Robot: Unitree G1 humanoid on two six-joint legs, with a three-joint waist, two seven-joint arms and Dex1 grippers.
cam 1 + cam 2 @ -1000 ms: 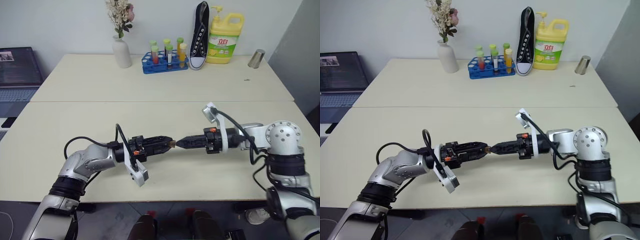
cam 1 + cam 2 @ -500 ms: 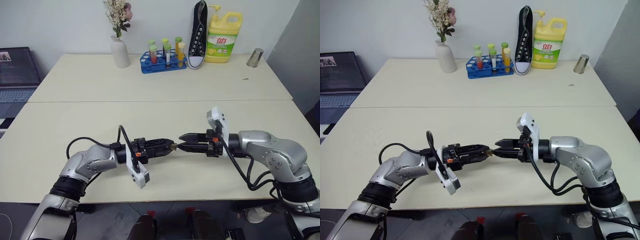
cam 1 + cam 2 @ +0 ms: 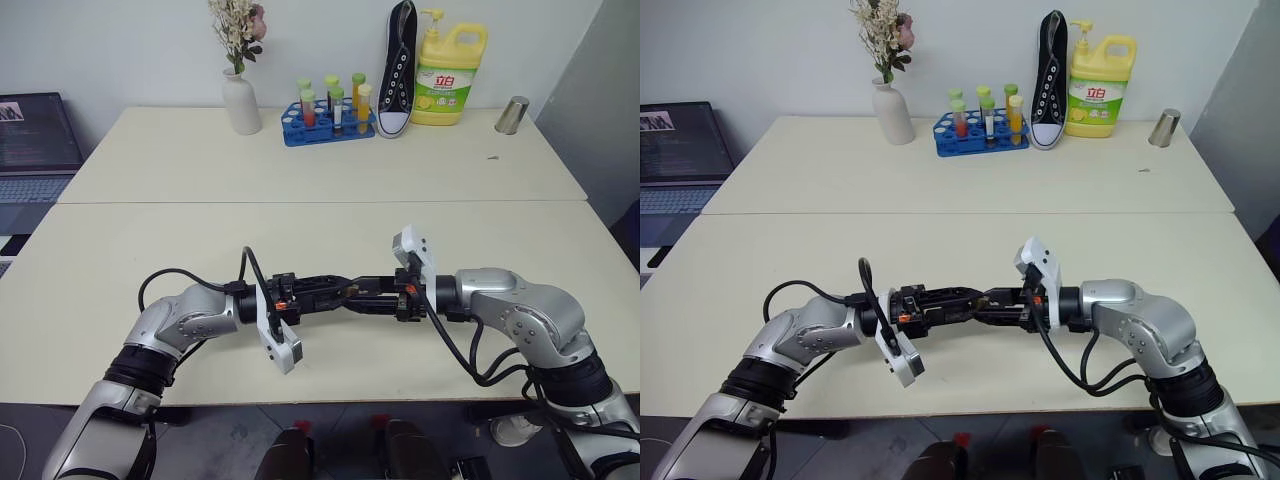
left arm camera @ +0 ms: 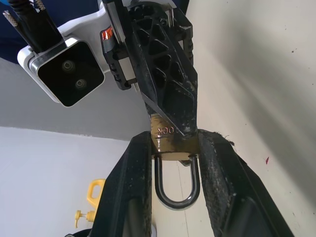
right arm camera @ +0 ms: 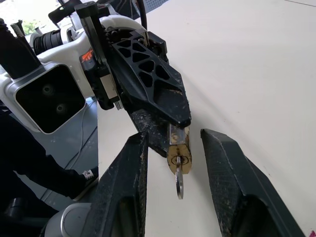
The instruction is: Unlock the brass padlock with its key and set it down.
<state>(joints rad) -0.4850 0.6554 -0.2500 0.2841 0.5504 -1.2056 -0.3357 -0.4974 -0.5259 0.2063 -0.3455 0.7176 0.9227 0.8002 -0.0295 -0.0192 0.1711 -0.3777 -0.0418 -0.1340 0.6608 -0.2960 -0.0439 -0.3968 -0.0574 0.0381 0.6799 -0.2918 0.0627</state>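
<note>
two grippers tip to tip above the near table, close to its front edge. left gripper pinching the brass padlock by its body, shackle back between the fingers, keyway end facing the right gripper. its key already seated in the keyway, head sticking out, flanked by the right fingers but untouched: spread, with a gap on either side of the key.

for the step in hand: close squarely on the flat key head, not the lock body; keep the wrist in line with the key shaft so the turn twists rather than bends; hold the left pinch steady against the twist. likely risk: pushing the key sideways, or pads slipping off so thin a head.

room: bare tabletop under and ahead of both arms, good for setting down. front edge just beneath the elbows, so a dropped lock could go over it. test tube rack, vase, shoe and detergent bottle well apart on the far table.
</note>
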